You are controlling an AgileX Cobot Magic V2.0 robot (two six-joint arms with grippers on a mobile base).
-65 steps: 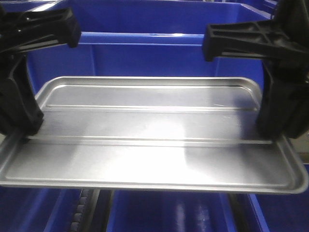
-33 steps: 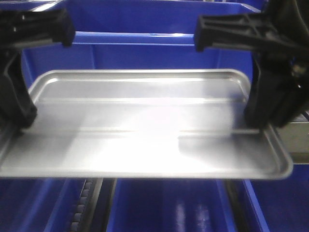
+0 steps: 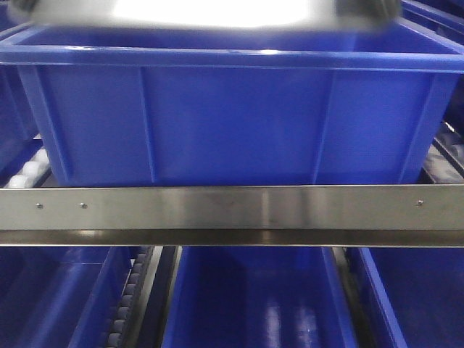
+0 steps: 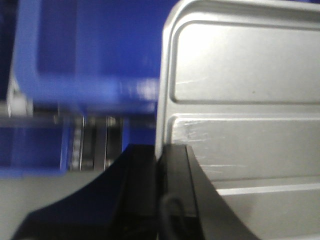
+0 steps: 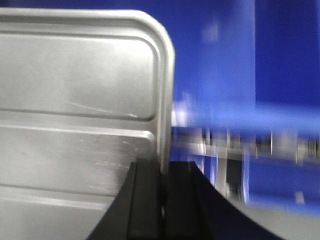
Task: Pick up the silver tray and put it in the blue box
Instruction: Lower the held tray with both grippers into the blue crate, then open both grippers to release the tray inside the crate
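Note:
The silver tray (image 3: 217,13) shows only as a blurred bright strip at the top edge of the front view, above the blue box (image 3: 232,119). In the left wrist view my left gripper (image 4: 161,156) is shut on the tray's (image 4: 240,100) left rim. In the right wrist view my right gripper (image 5: 163,170) is shut on the tray's (image 5: 75,100) right rim. The tray is held level between both grippers. Only the blurred tips of both grippers show at the top edge of the front view. The blue box also shows blurred in the left wrist view (image 4: 85,50) and the right wrist view (image 5: 240,60).
A steel rail (image 3: 232,210) runs across the front view below the blue box. Other blue crates (image 3: 254,297) sit on the level beneath. Roller tracks (image 3: 127,304) run between them. More blue crates stand at both sides.
The tray and both grippers have risen almost out of the front view; only the tray's blurred edge and the blurred gripper tips remain at the top. The blue box and steel rail have come into full sight.

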